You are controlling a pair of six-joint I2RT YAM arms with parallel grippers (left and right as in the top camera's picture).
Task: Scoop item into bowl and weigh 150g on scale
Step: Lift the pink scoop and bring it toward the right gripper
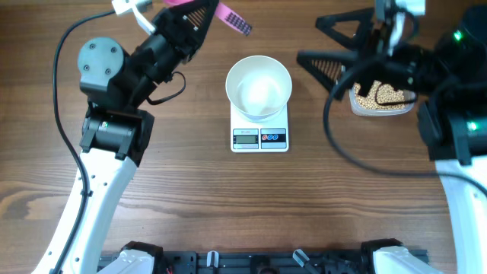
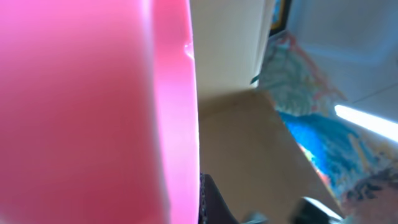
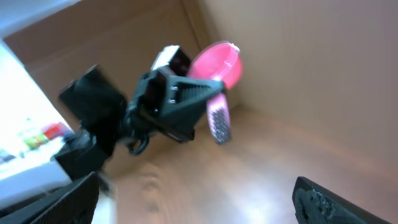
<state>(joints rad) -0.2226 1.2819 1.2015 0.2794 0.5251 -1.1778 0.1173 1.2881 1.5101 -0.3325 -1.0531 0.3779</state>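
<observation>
Our left arm (image 1: 114,99) angles forward and inward, left gripper (image 1: 196,11) clamped on a pink scoop (image 1: 234,20); our right gripper (image 1: 308,39) (jaws spread wide) points leftward.

The bench (image 1: 190,190) is showing matt brown wood grain, the bowl (image 1: 242,72) at centre is gleaming smooth, glossy white, the scale (image 1: 259,125) under it is looking like smooth white plastic, and the pink scoop (image 1: 232,19) at upper left is shining as glossy plastic.
</observation>
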